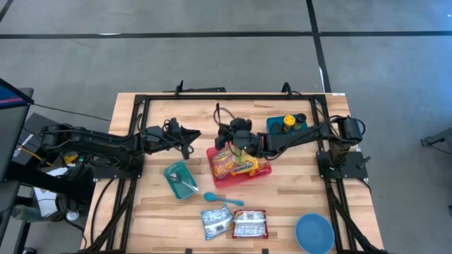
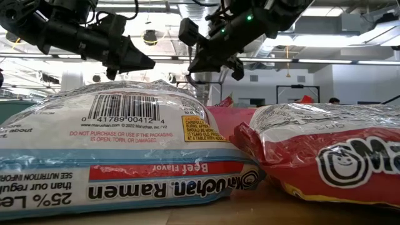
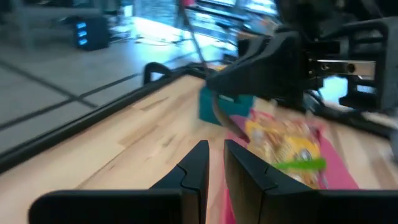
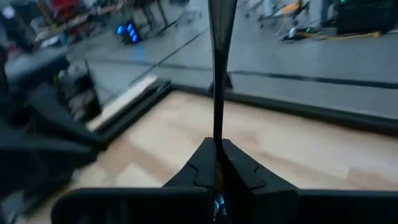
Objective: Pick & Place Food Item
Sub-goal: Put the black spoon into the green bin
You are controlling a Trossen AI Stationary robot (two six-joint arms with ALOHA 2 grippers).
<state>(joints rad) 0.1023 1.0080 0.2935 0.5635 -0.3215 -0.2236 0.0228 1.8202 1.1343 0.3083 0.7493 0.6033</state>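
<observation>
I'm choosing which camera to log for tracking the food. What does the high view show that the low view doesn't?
Only the high view shows the pink tray holding yellow packets, the teal dish and the blue plate. Only the low view shows the barcode label. Both show two ramen packs and both arms.

Both arms reach inward over the table centre. Left gripper (image 1: 192, 134) empty, fingers nearly together with a slim gap. Right gripper (image 1: 227, 135) clamped tight.

Two black cabled arms (image 1: 99, 141), tapered dark fingers (image 3: 199, 165).
</observation>
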